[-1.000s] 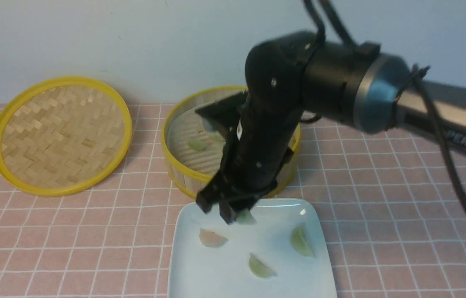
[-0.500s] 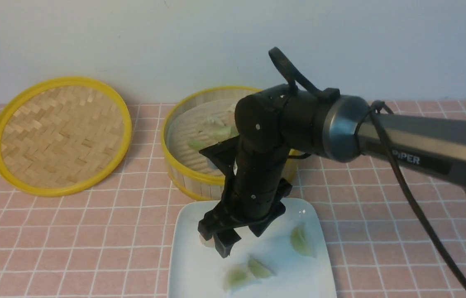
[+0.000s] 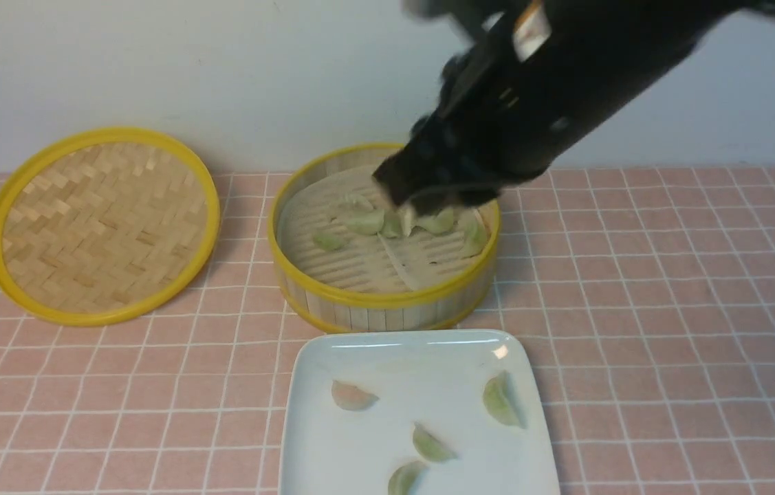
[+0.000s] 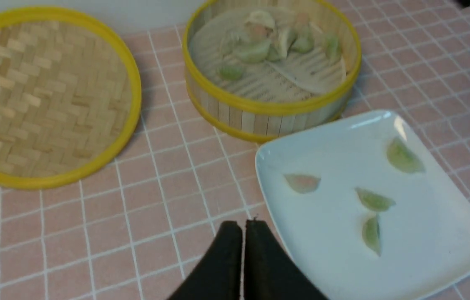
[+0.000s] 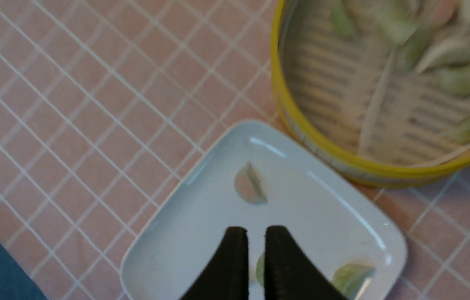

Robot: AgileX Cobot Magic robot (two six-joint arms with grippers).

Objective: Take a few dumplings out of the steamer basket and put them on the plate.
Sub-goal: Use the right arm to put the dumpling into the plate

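Note:
The steamer basket stands mid-table with several dumplings on its liner, mostly pale green. The white plate lies in front of it with several dumplings: a pinkish one and green ones. My right gripper is blurred, raised above the plate. In the right wrist view it is slightly open and empty above the plate. My left gripper is shut and empty, above the tiles just left of the plate, and is out of the front view.
The flat woven lid with a yellow rim leans at the back left. Pink tiled table lies all around. A pale wall stands close behind the basket and lid.
My right gripper let a green dumpling drop onto the plate, then rose. The plate now holds one more dumpling near its middle.

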